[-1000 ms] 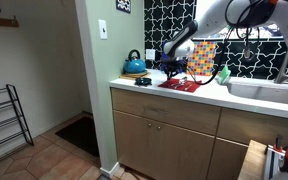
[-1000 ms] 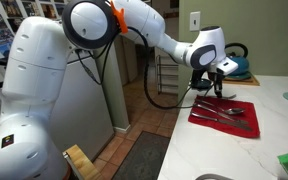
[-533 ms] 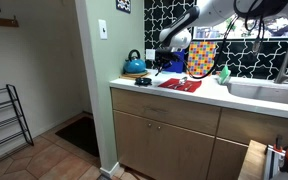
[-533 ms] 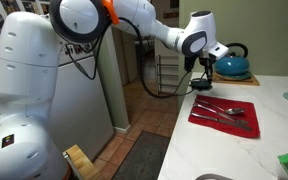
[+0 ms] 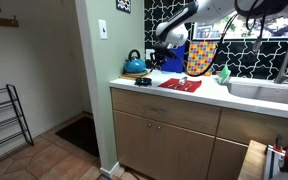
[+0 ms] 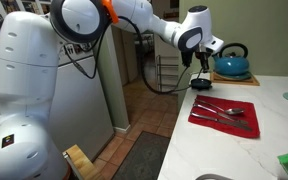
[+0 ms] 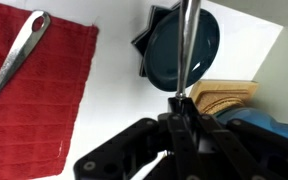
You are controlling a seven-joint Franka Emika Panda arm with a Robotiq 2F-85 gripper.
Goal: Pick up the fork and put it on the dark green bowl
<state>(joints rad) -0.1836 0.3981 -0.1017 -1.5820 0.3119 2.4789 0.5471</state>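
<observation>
Clamping fork (image 7: 187, 45) (end cropped), gripper (image 7: 179, 108) hangs — over bowl (image 7: 164, 55).

Wrist view: your fork (image 7: 185, 45) runs off the top edge, so its far end's out of frame, and its shaft covers a strip of the bowl (image 7: 209, 50). Where the gripper (image 7: 181, 102) meets it, all's dark and you can't make out the pads. Kettle (image 7: 279, 128) cut by rt edge; cloth (image 7: 44, 100) & utensil (image 7: 19, 55) by left. In both exterior views fork is too small to tell.
</observation>
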